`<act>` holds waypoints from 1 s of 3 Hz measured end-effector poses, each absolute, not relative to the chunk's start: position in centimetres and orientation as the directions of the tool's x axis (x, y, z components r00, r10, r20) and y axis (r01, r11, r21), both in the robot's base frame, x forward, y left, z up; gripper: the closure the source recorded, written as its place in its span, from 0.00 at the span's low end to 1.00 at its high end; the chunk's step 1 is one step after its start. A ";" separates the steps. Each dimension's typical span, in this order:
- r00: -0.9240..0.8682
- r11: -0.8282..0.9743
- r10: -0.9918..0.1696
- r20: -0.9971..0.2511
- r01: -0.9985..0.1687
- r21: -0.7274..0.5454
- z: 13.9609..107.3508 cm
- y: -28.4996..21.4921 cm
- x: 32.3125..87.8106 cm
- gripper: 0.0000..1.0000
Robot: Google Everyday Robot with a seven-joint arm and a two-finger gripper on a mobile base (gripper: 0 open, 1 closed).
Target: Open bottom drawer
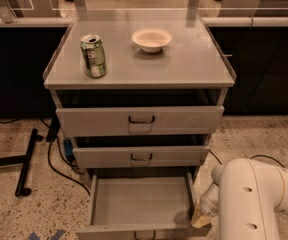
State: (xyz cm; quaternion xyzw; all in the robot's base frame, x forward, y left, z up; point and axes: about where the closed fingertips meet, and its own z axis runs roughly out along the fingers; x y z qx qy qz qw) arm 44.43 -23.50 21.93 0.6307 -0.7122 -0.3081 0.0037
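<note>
The grey cabinet has three drawers. The bottom drawer [140,201] stands pulled far out, showing its plain grey inside; its front and small dark handle [145,235] lie at the lower edge of the view. The middle drawer [141,156] and the top drawer [140,120] are pushed in further. My white arm [256,199] fills the lower right. My gripper [200,219] is low beside the bottom drawer's front right corner, mostly hidden behind the arm.
A green can [93,55] and a white bowl [151,38] stand on the cabinet top [184,66]. A black stand leg [26,161] and cables [59,169] lie on the speckled floor to the left. Dark counters run behind.
</note>
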 end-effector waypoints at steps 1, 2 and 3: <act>-0.187 0.001 -0.901 -0.391 -0.903 0.429 22.5 -23.2 44.6 0.14; -0.173 -0.010 -0.898 -0.405 -0.912 0.411 23.0 -23.0 44.8 0.00; -0.171 -0.011 -0.897 -0.408 -0.914 0.407 23.1 -22.9 44.9 0.00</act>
